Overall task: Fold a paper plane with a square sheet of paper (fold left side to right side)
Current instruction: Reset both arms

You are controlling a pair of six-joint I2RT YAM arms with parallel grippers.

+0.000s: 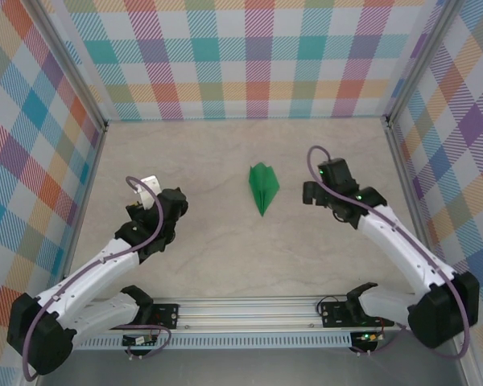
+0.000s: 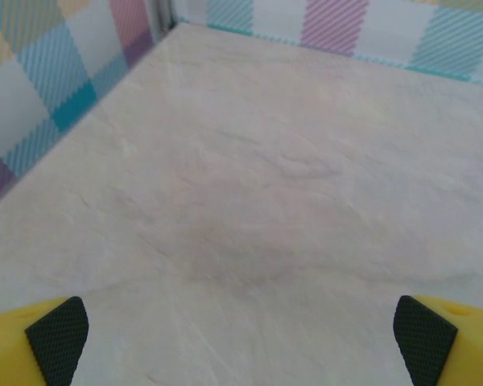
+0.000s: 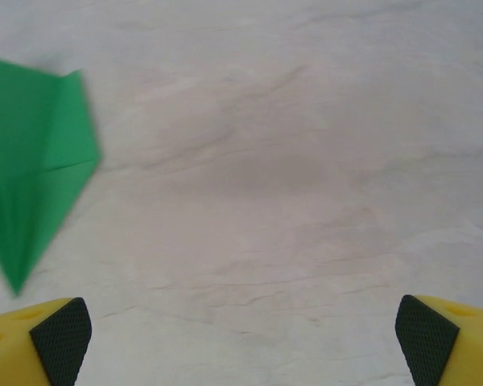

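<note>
Bright-green paper plane (image 1: 262,187), a small pointed dart with layered creases, lies flat near the middle of the pale marbled tabletop (image 1: 209,249), its tip aimed at the near edge and its blunt tail toward the far plaid wall (image 1: 249,56).

At the far left stands the left plaid wall (image 1: 32,137), checked in many colours. Just inside it the left white arm (image 1: 97,269) reaches from the near aluminium rail (image 1: 249,310) toward the far left. The left gripper (image 2: 241,350) hangs released, its yellow fingers with black pads (image 2: 58,338) spread wide over bare tabletop, with nothing between them. It is well apart from the plane, with open table between the two.

Right of the plane, the right gripper (image 3: 241,346) is also released, jaws wide and holding nothing. In the right wrist view the green dart sits to the left of its left pad (image 3: 60,338), outside the gap and not touching it. Nothing lies between this gripper and the plane. The right white arm (image 1: 402,249) runs back to its base at the near right, beside the right plaid wall (image 1: 459,137).
</note>
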